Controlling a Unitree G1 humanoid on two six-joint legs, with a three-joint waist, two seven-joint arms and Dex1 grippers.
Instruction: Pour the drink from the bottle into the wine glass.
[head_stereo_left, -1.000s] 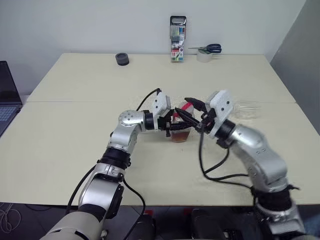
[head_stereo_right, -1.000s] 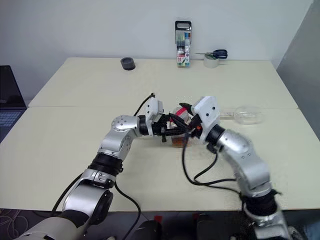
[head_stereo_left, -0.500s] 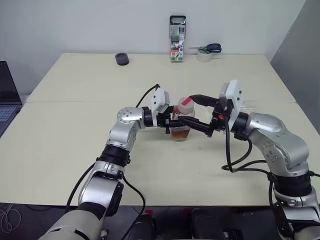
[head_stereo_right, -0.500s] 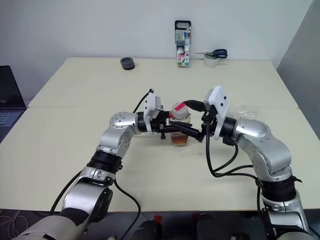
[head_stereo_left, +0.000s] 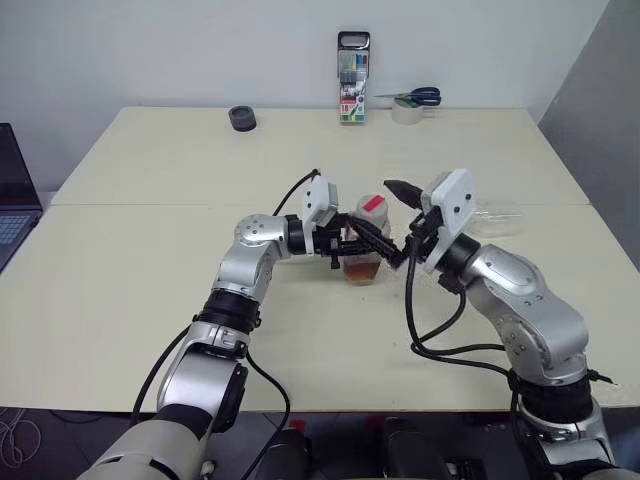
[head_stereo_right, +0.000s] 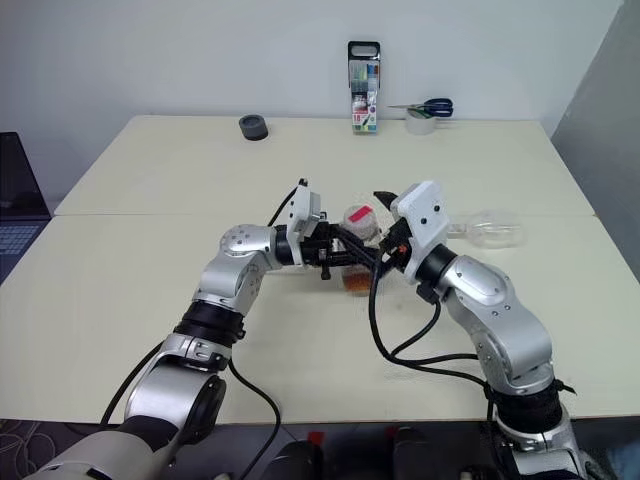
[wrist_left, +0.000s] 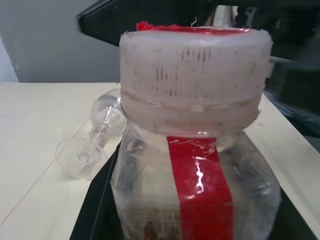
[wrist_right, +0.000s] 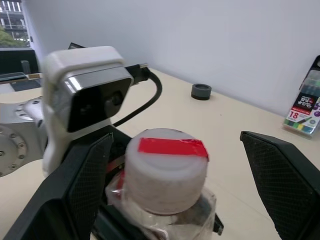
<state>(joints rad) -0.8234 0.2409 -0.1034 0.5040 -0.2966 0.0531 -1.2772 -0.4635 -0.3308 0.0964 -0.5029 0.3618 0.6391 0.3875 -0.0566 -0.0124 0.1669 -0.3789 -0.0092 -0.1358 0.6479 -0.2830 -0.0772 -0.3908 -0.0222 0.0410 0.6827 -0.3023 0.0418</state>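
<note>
A small clear bottle (head_stereo_left: 364, 240) with a red label strip and a white cap (head_stereo_left: 372, 207) stands upright at the table's middle. A little amber drink (head_stereo_left: 360, 269) lies in its bottom. My left gripper (head_stereo_left: 362, 250) reaches in from the left and is shut on the bottle's body. My right gripper (wrist_right: 175, 137) is open, its two fingers (wrist_right: 85, 180) standing apart on either side of the cap without touching it. The wine glass (head_stereo_left: 495, 215) lies on its side on the table to the right of the bottle, also seen as a fallen wine glass (wrist_left: 95, 140) behind the bottle.
A marker-pen case (head_stereo_left: 353, 78) stands upright at the far edge. Scissors rest on a tape roll (head_stereo_left: 408, 105) beside it. A small black roll (head_stereo_left: 243, 118) sits at the far left. A laptop (head_stereo_left: 15, 190) pokes in at the left edge.
My right gripper opened wide, drew away to the right, then came back around the cap. The bottle and my left gripper stayed put.
</note>
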